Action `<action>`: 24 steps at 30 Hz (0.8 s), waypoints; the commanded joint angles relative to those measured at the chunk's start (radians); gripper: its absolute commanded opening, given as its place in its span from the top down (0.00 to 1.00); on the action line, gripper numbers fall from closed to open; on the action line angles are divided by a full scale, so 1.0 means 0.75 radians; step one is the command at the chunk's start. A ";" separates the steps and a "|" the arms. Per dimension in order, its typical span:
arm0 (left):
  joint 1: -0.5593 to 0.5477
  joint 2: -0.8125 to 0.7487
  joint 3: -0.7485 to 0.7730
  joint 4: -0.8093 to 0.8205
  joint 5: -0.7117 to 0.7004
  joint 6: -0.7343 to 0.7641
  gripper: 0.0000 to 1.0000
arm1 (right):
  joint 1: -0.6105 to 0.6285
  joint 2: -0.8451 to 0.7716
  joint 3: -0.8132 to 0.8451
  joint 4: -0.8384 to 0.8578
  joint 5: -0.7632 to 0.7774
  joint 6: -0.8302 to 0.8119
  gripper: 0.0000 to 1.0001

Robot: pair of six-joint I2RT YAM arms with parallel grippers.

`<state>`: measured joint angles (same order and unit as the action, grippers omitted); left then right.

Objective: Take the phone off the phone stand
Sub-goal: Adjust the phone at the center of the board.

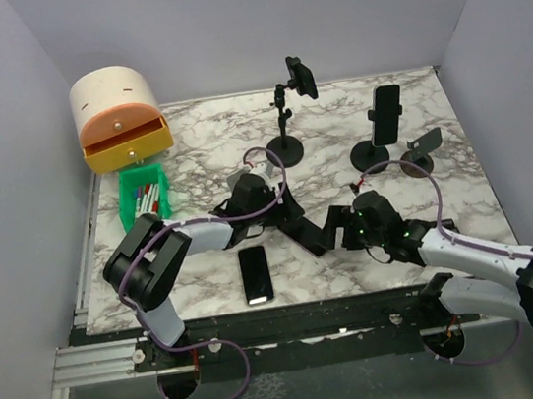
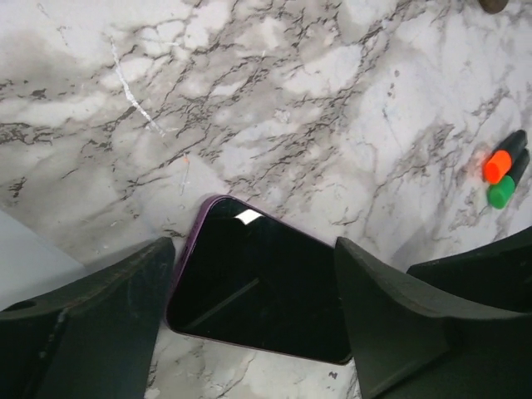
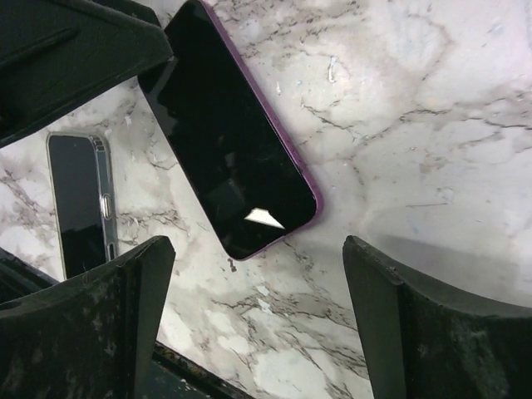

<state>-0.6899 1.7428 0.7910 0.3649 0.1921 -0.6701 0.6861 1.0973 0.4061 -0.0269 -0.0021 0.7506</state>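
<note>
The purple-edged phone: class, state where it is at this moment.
The purple-edged phone lies flat on the table, where the left gripper and right gripper meet; a clear-cased phone lies just left of it in the top view.

Cream drawer box [image 1: 119, 116] sitting at the far left corner of the marble tabletop [image 1: 207, 128], its yellow drawer [image 1: 127, 145] sticking out, green bin [image 1: 128, 211] just in front holding markers [image 1: 149, 198], orange-capped marker [image 2: 499, 165] and green-capped marker [image 2: 502, 193] lying side by side.

Left gripper [image 1: 289, 218] and right gripper [image 1: 334, 233] nearly meet mid-table. Flat phone [image 1: 255, 273] lies near front edge. Empty clamp [image 1: 301, 77] on tall stand [image 1: 284, 132] at back; propped phone [image 1: 386, 111] to its right. Marker bin [image 1: 143, 197] left.
</note>
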 commanded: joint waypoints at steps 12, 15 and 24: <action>-0.007 -0.881 0.027 -0.600 -0.526 0.333 0.01 | 0.006 0.112 0.348 -0.291 0.018 -0.551 0.07; -0.007 -1.079 -0.018 -0.684 -0.644 0.498 0.01 | 0.006 0.225 0.396 -0.256 0.010 -0.584 0.07; -0.006 -1.400 -0.198 -0.739 -0.682 0.649 0.01 | 0.007 0.507 0.560 -0.263 -0.100 -0.714 0.00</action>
<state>-0.6895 0.7219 0.6800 -0.1112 -0.2771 -0.2466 0.6861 1.4059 0.7551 -0.2031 -0.0299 0.2924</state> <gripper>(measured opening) 0.990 0.992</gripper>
